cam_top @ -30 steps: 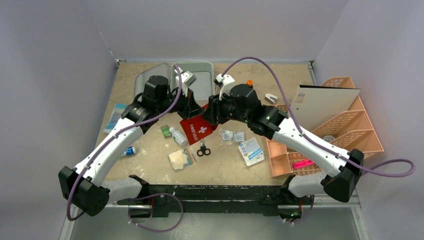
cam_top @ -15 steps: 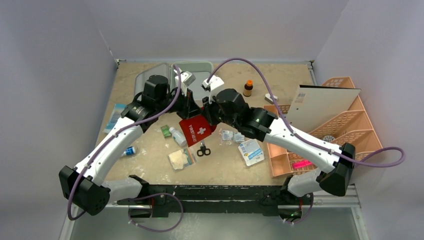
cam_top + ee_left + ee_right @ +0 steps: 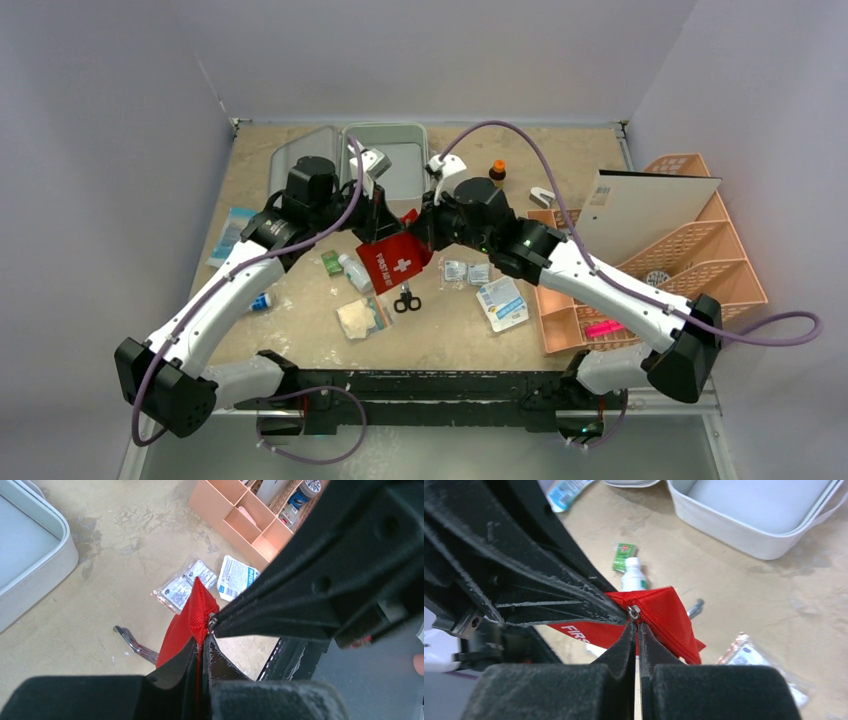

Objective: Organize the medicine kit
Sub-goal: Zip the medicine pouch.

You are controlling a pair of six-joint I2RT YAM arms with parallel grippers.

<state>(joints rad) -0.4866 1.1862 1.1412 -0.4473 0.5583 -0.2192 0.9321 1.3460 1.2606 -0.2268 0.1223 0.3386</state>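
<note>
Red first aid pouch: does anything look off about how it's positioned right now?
Yes. The red pouch isn't lying flat: it hangs tilted, pinched at one corner by both the left gripper and the right gripper, their tips meeting at the zipper pull.

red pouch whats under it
Scissors poke out from under the pouch, their far end covered by it. A white bottle lies beside it, partly covered in the right wrist view. Anything else beneath the pouch is hidden.
</note>
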